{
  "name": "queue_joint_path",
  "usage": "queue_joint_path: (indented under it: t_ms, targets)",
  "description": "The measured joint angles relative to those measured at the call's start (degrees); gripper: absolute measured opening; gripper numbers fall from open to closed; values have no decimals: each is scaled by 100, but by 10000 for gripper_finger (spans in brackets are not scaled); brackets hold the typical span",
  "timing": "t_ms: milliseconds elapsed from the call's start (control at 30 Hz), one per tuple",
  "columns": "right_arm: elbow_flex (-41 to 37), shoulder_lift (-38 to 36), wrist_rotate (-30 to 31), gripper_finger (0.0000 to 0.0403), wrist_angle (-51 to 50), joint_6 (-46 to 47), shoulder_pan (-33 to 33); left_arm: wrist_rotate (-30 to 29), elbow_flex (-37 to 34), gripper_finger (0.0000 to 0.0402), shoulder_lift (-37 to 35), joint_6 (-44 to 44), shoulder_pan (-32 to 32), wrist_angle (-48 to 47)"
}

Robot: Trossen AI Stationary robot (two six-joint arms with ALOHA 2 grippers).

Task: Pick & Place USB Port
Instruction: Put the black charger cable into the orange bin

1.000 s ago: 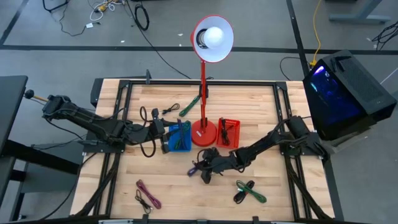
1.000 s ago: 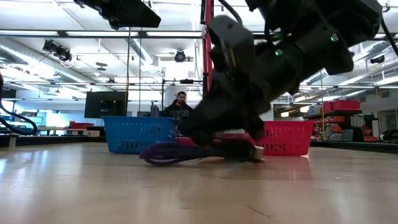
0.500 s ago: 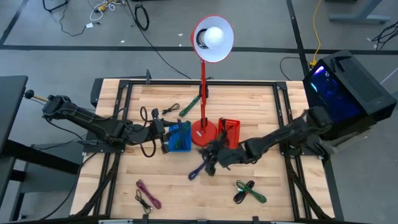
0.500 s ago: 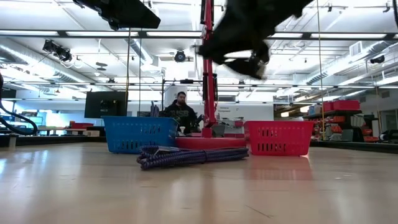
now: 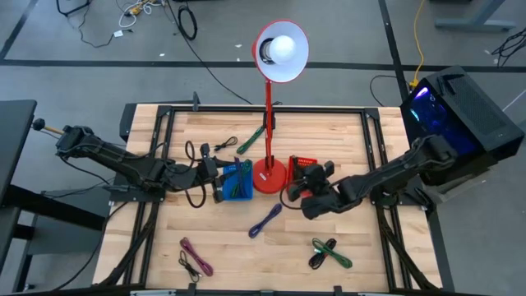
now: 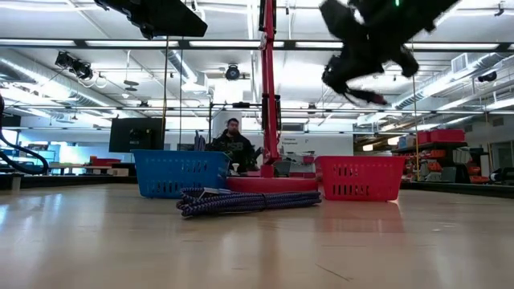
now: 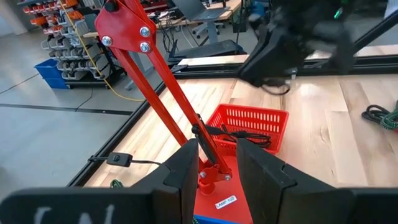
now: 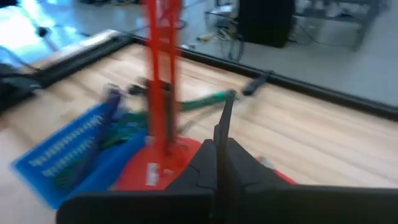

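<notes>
One second ago our right gripper (image 5: 306,187) touched the purple cable (image 5: 265,220). Now it is up by the red basket (image 5: 304,167), fingers pressed together, and the cable lies on the table (image 5: 205,131). Maybe we missed. Our left gripper (image 5: 215,173) waits, fingers apart.

Two baskets (image 5: 237,182) (image 5: 302,173), one lamp (image 5: 269,174)

The desk lamp's base (image 5: 269,175) sits mid-table as our anchor. Just to its left, one basket (image 5: 236,181); just to its right, the other basket (image 5: 302,173). In front of the base, a coiled cable (image 5: 265,220) lies on the table (image 5: 345,148). Further forward and right, another cable bundle (image 5: 329,253); forward and left, a third (image 5: 196,257). Behind the base, a fourth cable (image 5: 250,141).
</notes>
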Motion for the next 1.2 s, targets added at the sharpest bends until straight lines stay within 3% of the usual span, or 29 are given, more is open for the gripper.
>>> queue_joint_path:
  t_ms: [233, 400, 833, 1200]
  targets:
    - [-891, 2, 19, 0, 510, 1039, -252, 0, -2, 117, 0, 0, 0, -4]
    - [-1284, 3, -37, 0, 1267, 995, -387, 0, -2, 117, 0, 0, -1, -4]
    - [-1598, 0, -264, 3, 1823, 1000, -569, -1, -2, 117, -1, 0, -2, -4]
    - [-1598, 0, -436, 75, 1979, 715, -613, 0, -2, 117, 0, -1, -2, -4]
